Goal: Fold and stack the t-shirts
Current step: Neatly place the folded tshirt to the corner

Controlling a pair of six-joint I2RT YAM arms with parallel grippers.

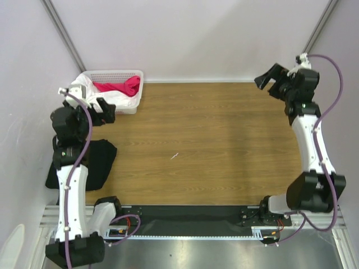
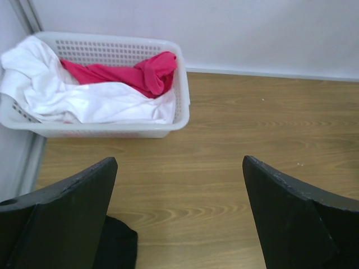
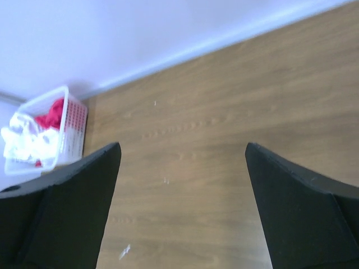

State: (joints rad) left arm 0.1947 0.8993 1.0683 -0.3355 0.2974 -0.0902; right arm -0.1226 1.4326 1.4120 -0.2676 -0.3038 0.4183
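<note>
A black t-shirt [image 1: 84, 162] lies bunched on the left edge of the wooden table, beside my left arm; a corner of it shows in the left wrist view [image 2: 115, 246]. My left gripper [image 1: 104, 110] is open and empty above the table, between the black shirt and a white basket [image 1: 115, 73]. The basket holds a bright pink cloth [image 2: 140, 73] and a whitish cloth [image 2: 84, 101]; I cannot tell whether either is the light pink shirt. My right gripper [image 1: 268, 78] is open and empty, high over the back right corner.
The basket [image 2: 182, 95] stands in the back left corner against the wall and also shows far off in the right wrist view [image 3: 70, 129]. A small white speck [image 1: 175, 156] lies mid-table. Metal frame posts rise at both back corners.
</note>
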